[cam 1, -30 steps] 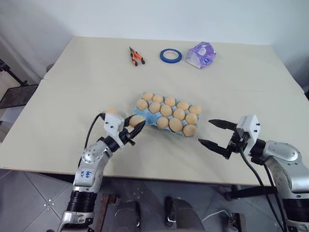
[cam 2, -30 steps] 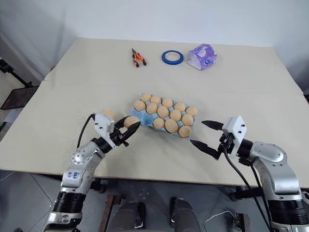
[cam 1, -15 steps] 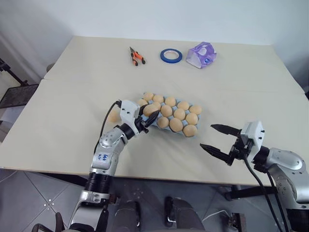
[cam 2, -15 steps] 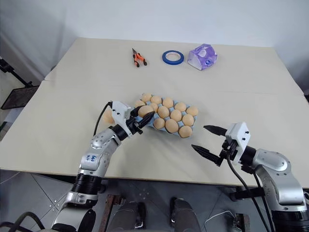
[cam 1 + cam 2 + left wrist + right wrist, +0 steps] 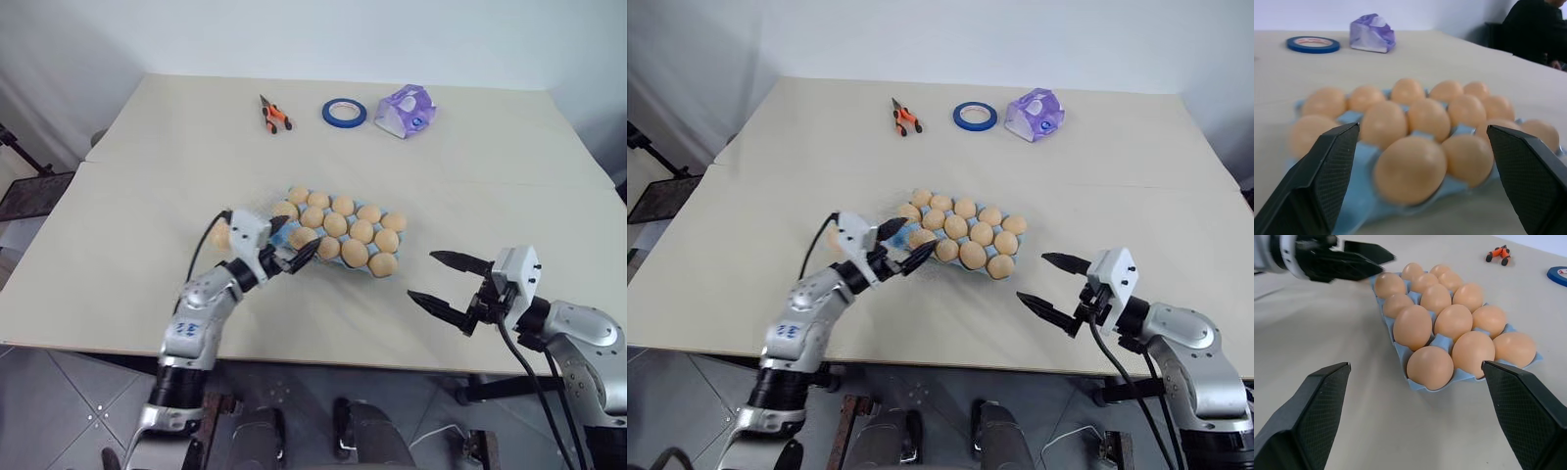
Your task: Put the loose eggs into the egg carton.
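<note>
Since a second ago, we note the left gripper (image 5: 295, 247) has released its egg into the egg carton (image 5: 338, 233) mid-surface; jaws now apart. Right gripper (image 5: 443, 280) waits, jaws apart. One loose egg (image 5: 219, 235) lies behind the left wrist: light, smooth, fragile; grip gently across its middle. Purple lump (image 5: 408, 110), tape ring (image 5: 345, 112), pliers (image 5: 273, 113) sit well clear.

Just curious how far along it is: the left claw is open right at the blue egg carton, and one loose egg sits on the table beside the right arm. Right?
Nearly. The left claw is open at the egg carton, but the loose egg lies on the table beside the left arm, not the right. The left eye view shows it just behind that arm's wrist.
</note>
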Robot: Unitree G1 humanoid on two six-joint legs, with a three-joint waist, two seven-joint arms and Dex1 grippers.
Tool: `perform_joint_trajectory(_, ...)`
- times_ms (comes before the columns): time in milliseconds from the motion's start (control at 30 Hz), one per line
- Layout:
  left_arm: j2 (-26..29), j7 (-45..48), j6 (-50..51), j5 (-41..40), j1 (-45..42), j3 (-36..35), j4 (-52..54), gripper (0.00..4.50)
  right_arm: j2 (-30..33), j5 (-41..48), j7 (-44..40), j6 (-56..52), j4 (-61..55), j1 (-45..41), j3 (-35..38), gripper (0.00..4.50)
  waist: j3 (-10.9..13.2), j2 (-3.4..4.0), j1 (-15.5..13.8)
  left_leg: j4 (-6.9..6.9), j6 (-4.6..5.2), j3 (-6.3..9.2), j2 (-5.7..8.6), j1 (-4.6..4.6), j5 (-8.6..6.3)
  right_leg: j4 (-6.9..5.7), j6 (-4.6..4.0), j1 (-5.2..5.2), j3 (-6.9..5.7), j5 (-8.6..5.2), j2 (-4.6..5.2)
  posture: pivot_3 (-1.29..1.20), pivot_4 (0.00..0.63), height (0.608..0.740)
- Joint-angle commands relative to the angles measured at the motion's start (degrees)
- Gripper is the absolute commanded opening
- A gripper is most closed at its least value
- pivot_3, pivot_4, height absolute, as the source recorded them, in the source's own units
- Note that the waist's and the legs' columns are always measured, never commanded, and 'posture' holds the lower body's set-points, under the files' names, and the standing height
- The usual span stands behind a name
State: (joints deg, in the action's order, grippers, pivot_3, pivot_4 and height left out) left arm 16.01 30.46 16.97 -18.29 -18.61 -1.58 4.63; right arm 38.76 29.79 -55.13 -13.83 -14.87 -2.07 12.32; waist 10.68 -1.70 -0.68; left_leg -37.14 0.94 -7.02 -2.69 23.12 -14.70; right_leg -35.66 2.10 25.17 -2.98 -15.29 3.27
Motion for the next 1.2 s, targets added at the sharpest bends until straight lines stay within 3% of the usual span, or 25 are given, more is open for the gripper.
perform_joint_trajectory(33,4.13,3.14,1.83,-2.89,3.42,-3.13,4.46,4.44,0.75,1.04,-0.84,1.02,0.15,-0.78,1.92,4.5,0.0,0.0,0.07,0.0,0.0,0.0,-0.01,-0.01,0.0,-0.02,-0.02,0.0,0.0,-0.01,0.0,0.0,0.15,0.74)
perform_joint_trajectory(167,11.97,8.66,1.77,-7.06,10.39,-11.55,4.98,4.44,0.78,0.89,-1.78,1.24,1.57,-2.0,1.43,4.5,0.0,0.0,0.42,-0.03,-0.01,-0.03,-0.01,-0.01,0.0,0.02,-0.06,0.0,0.02,-0.03,0.04,0.0,0.15,0.74)
perform_joint_trajectory(333,16.39,12.7,-1.01,-10.42,15.63,-20.03,2.48,4.44,0.48,0.51,-2.56,1.54,2.87,-3.34,0.71,4.5,0.01,0.01,0.69,0.04,-0.31,0.0,-0.03,0.0,-0.18,0.04,-0.16,0.04,0.01,-0.09,0.1,0.0,0.15,0.74)
perform_joint_trajectory(667,20.55,14.21,-2.41,-10.29,19.76,-27.59,-4.15,4.44,-0.01,0.22,-3.28,2.13,3.97,-4.5,-0.08,4.5,0.02,0.02,0.69,0.15,-0.36,0.0,-0.02,0.06,-0.22,0.14,-0.39,0.11,0.02,-0.22,0.21,0.0,0.15,0.74)
perform_joint_trajectory(833,20.16,13.05,-4.36,-8.73,16.93,-26.48,-7.1,4.44,-0.12,0.1,-3.23,2.25,4.26,-5.06,-0.45,4.5,0.02,0.02,0.75,0.22,-0.37,0.0,-0.04,0.07,-0.23,0.13,-0.4,0.19,0.03,-0.22,0.21,0.0,0.15,0.74)
perform_joint_trajectory(1200,15.95,11.36,-8.87,-3.42,-3.17,-16.06,-22.63,4.44,-0.21,-0.08,-3.03,2.09,4.5,-6.3,-1.26,4.5,0.02,0.03,0.59,0.19,-0.37,-0.07,0.0,0.1,-0.22,0.05,-0.13,0.2,-0.01,-0.05,0.22,0.0,0.15,0.74)
